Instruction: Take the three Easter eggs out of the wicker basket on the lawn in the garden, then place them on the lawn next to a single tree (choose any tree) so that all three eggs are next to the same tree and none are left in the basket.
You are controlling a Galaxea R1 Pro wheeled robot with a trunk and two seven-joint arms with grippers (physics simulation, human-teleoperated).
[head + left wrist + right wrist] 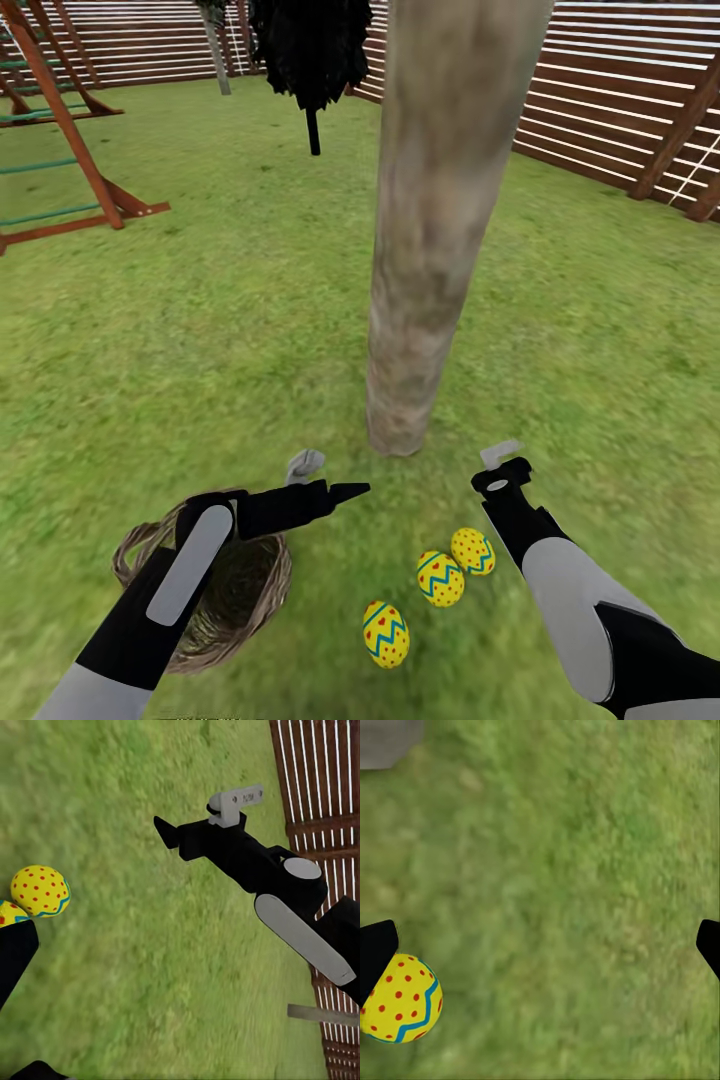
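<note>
All three eggs [440,577] lie near the tree [440,230], basket [135,560] looks empty. Right jaws spread wide; left jaws' state I cannot tell. Best withdraw gently, nudging nothing.

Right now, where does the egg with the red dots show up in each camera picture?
Head view: the dotted egg lies low and right of centre, before the tree.
Left wrist view: at the left edge.
Right wrist view: in the lower left corner.
Shared landmark: the lawn under it.
</note>
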